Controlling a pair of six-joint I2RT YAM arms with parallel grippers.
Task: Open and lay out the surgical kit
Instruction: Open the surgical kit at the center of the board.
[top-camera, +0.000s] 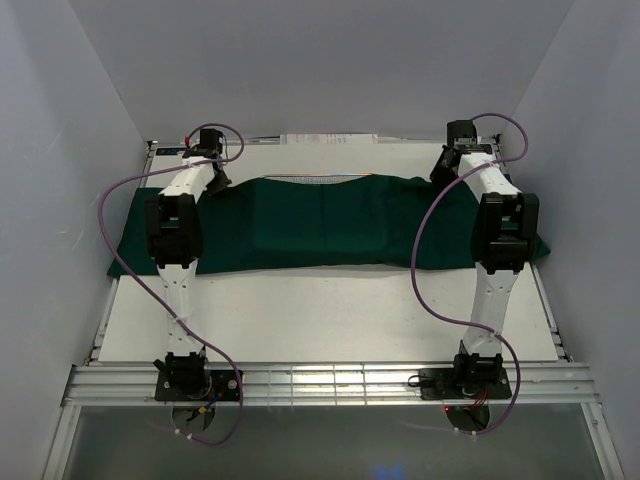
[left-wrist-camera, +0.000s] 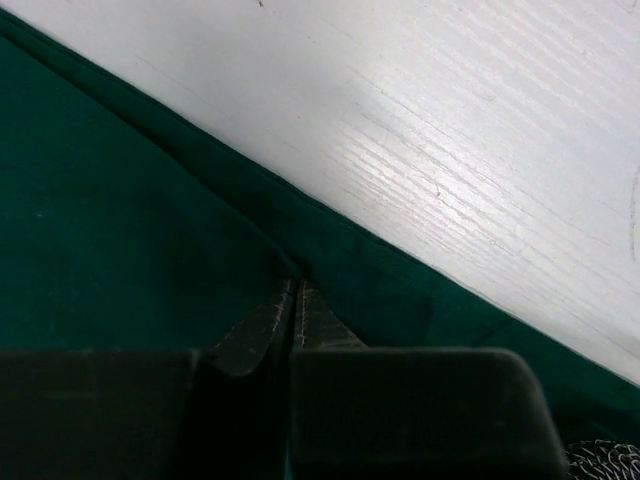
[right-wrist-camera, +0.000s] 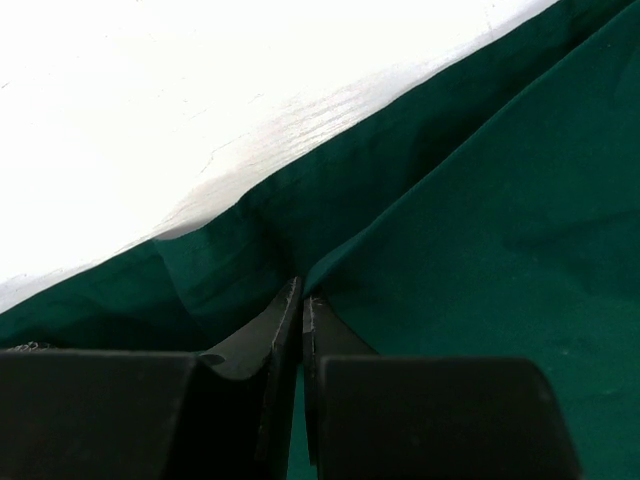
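The dark green cloth (top-camera: 330, 222) lies spread wide across the far half of the table and covers the kit. A sliver of the silver wire-mesh tray (top-camera: 318, 178) shows at its far edge, also in the left wrist view (left-wrist-camera: 606, 456) and the right wrist view (right-wrist-camera: 22, 346). My left gripper (top-camera: 216, 186) is at the cloth's far left part, jaws shut, pinching a fold of the cloth (left-wrist-camera: 120, 220) at the tips (left-wrist-camera: 295, 290). My right gripper (top-camera: 446, 168) is at the far right part, jaws shut on a cloth (right-wrist-camera: 480, 220) fold at the tips (right-wrist-camera: 302, 292). Scissors, forceps and packets are hidden.
White table top (top-camera: 330, 310) lies bare in front of the cloth. Grey walls stand close on the left, right and back. The cloth's right end (top-camera: 538, 248) drapes near the table's right edge. A metal rail (top-camera: 330, 382) runs along the near edge by the arm bases.
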